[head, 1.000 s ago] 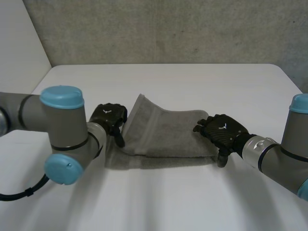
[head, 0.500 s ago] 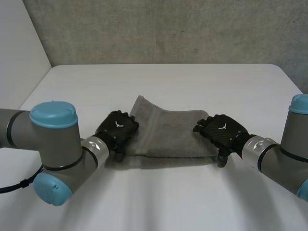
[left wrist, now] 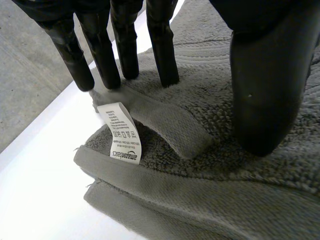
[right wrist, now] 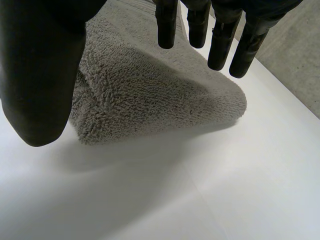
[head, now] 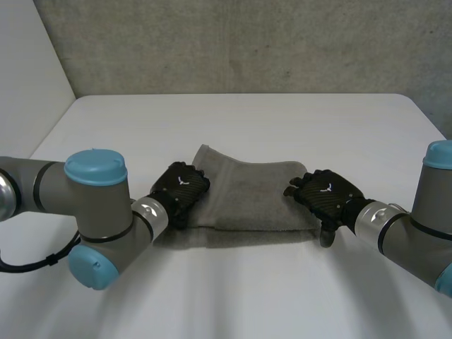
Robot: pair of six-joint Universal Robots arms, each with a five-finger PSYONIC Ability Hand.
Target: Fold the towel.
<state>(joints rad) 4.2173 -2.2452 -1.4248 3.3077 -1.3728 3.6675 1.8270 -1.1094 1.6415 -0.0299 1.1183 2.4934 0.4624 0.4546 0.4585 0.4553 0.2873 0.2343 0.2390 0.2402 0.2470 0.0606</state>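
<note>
On the white table lies the folded towel. My left hand presses straight fingers on its left end, I'd say to pin the layers. My right hand spreads empty over the right end.

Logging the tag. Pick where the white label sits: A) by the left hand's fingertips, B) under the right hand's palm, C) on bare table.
A: the white label sticks up from the towel edge just past the left hand and its fingertips.

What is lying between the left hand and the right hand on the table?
The folded grey towel spans the stretch from left hand to right hand, seen in the head view.
</note>
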